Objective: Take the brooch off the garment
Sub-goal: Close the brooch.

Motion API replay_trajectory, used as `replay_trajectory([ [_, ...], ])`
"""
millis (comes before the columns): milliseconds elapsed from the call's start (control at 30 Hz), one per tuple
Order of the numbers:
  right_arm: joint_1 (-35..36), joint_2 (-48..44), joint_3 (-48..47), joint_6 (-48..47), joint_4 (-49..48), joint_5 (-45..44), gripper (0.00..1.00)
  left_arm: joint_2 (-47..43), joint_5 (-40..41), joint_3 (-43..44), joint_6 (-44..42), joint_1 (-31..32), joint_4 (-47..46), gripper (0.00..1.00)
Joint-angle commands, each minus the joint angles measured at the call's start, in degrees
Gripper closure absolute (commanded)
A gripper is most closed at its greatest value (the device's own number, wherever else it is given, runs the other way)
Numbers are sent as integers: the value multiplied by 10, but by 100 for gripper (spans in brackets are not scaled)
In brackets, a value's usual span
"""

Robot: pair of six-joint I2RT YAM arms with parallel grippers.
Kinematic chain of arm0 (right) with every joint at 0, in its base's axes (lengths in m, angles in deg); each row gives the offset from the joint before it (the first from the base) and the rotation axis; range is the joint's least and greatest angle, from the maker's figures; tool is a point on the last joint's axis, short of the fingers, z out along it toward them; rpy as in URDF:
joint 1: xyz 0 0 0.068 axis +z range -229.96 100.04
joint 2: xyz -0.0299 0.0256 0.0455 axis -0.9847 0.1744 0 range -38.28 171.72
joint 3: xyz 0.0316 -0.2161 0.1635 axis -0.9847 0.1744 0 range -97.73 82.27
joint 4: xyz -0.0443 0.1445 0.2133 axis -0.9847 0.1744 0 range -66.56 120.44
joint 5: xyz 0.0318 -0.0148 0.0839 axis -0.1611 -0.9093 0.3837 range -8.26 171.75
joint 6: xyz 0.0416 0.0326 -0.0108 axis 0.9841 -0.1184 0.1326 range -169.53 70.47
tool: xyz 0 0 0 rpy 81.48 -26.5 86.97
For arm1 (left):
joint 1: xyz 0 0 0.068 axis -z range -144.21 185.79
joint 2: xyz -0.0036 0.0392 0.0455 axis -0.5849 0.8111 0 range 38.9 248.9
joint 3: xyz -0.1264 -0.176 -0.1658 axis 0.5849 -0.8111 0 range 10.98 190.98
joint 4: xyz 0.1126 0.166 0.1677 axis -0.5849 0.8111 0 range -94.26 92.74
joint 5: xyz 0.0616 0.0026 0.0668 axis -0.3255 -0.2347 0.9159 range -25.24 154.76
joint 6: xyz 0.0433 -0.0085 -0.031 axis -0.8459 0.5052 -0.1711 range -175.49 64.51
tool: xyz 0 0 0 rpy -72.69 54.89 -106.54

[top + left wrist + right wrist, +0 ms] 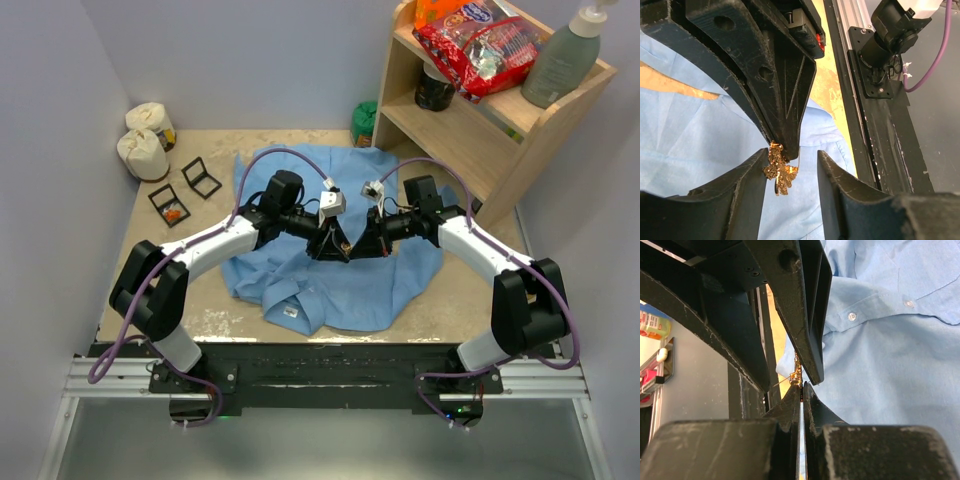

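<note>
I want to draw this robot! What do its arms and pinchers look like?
The left arm and right arm match: white rounded links, chunky black joints, and a purple cable looping along each. A small white camera box sits on each wrist. The left gripper and right gripper have black, pointed fingers.

Walls point(250, 60) pale lavender-grey on three sides, evenly lit, no hard shadows. Tabletop point(460, 300) tan, scuffed, with worn whitish patches toward the near edge. Light wooden shelf unit point(480, 140) at back right, two tiers, with a sage pump bottle point(565, 60) on top. Two cloth sacks point(143, 155) back left. Floor point(320, 455) below looks grey, though it is dim.
</note>
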Motion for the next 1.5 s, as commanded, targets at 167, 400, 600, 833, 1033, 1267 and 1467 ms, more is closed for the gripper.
replay_trajectory([
  [167, -2, -23, 4, 5, -20, 5, 100, -16, -4, -3, 1, 2, -12, 58],
  [400, -5, -28, 7, 3, -21, 14, 100, -19, -10, -5, 0, -2, -11, 62],
  [600, -7, -28, 9, 2, -21, 20, 100, -19, -17, -7, 4, -12, -15, 70],
  [833, -8, -31, 9, 1, -21, 21, 100, -23, -19, -10, 12, -17, -21, 70],
  [1033, -8, -35, 8, -7, -15, 25, 100, -16, -34, -8, 13, -18, -22, 80],
  [1267, -8, -43, 10, -14, -12, 22, 100, -11, -52, -2, 12, -19, -20, 81],
  [1467, -7, -40, 9, -11, -13, 15, 100, -21, -64, -3, 11, -18, -18, 69],
])
